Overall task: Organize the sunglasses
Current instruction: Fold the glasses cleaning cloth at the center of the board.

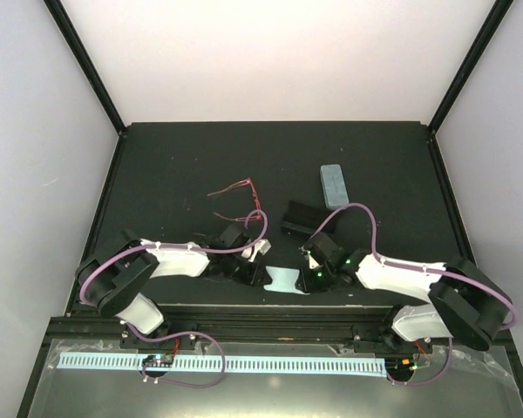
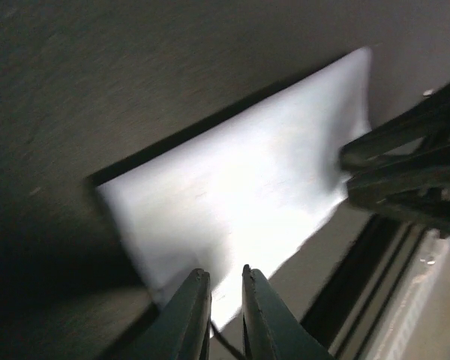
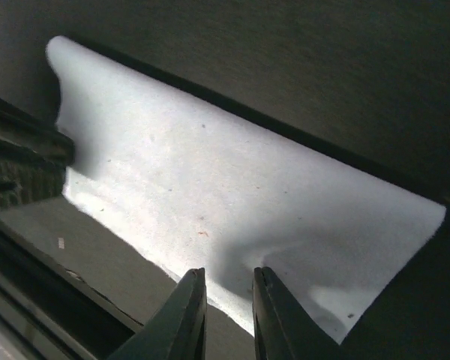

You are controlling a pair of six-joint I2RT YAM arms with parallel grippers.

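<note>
two grippers close on one light blue cleaning cloth [image 1: 288, 280] near the front edge of the table [image 1: 174, 165]. the left gripper [image 2: 223, 271] has its fingers drawn almost together, only a thin slit between them, and the cloth's near corner runs into that slit, but it is not pinching the cloth at its left end. the right gripper [image 3: 229, 271] stands a little wider, with the cloth's near edge passing between its fingers at the right end; it too is not gripping the cloth. in both wrist views a dark shadow band lies along the far edge of the cloth, but the cloth lies on the dark surface. seen from above, the cloth spans the gap between the two gripper tips, which point at each other.

farther back and to the left, the red wire-framed sunglasses [image 1: 241, 196] lie on the table with arms spread, apart from both grippers. behind the right gripper rests a black oblong item [image 1: 301, 218]; case or black glasses, i cannot tell. beyond it lies a pale blue case [image 1: 334, 185].
</note>
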